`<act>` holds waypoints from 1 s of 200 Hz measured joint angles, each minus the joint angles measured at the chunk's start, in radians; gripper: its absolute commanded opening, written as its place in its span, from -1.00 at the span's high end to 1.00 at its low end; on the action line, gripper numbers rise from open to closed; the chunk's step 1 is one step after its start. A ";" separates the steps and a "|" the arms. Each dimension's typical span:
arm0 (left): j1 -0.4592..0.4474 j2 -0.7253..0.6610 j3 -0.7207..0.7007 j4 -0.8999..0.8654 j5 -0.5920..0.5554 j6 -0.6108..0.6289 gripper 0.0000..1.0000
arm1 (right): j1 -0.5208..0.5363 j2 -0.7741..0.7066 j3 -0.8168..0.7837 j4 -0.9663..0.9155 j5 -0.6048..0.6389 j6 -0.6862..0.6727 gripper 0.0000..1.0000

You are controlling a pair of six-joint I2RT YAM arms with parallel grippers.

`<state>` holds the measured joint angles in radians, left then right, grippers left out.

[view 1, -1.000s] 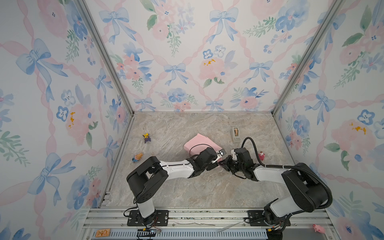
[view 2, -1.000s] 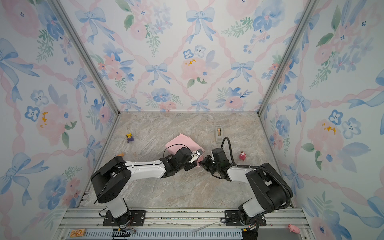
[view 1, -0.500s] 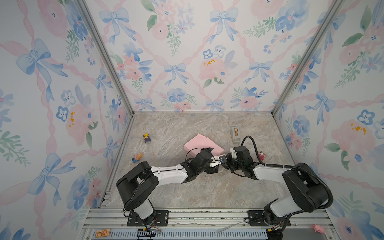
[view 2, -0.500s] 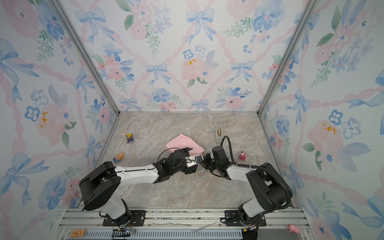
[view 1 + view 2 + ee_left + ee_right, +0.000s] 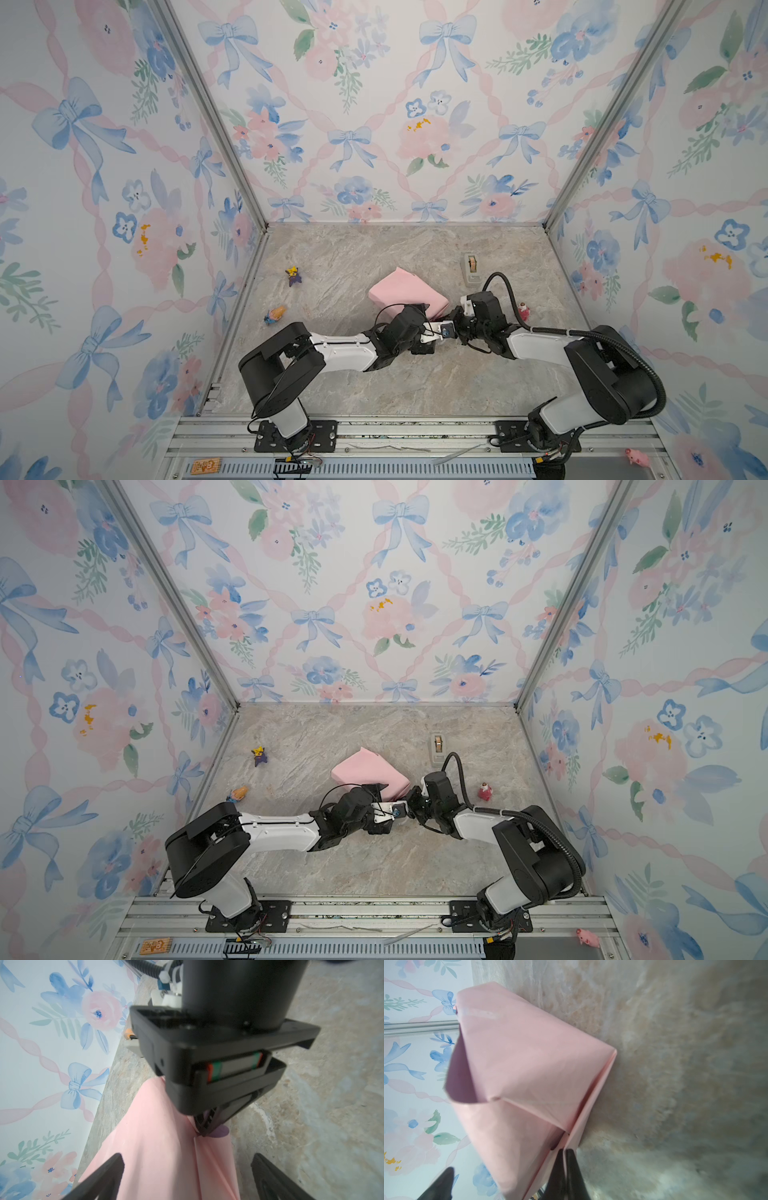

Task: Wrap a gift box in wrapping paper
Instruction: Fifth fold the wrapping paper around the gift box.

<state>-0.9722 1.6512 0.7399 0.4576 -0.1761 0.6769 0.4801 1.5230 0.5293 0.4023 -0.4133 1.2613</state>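
Near the middle of the table (image 5: 374,386), the wrapping paper (image 5: 405,291) lies folded into a pink bundle, lilac showing inside one loose flap. The gift box is covered and I cannot see it. My right gripper (image 5: 565,1153) is pinched shut on the bundle's near corner, in the same spot as a second ago. My left gripper (image 5: 188,1156) was against the paper's edge then. Its jaws now stand wide apart on either side of the pink sheet, holding nothing, just short of my right fingertips. The bundle has kept its place, well apart from the tape dispenser (image 5: 471,268).
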 measured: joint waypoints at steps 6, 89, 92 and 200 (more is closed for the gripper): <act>-0.001 0.003 -0.006 0.003 -0.007 0.000 -0.96 | -0.001 0.000 0.000 0.002 -0.002 0.003 0.87; -0.007 0.080 -0.018 0.055 -0.119 -0.037 -0.91 | -0.003 0.001 0.000 0.029 -0.011 0.026 0.87; -0.008 0.082 -0.018 0.059 -0.122 -0.038 -0.91 | -0.003 0.002 0.000 0.029 -0.011 0.026 0.87; -0.024 0.142 -0.023 0.182 -0.245 -0.190 -0.57 | -0.010 0.009 0.000 0.068 -0.010 0.059 0.81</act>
<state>-0.9966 1.7935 0.7174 0.6399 -0.4206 0.4873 0.4698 1.5322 0.5289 0.4698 -0.4229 1.3201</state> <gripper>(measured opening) 0.811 0.087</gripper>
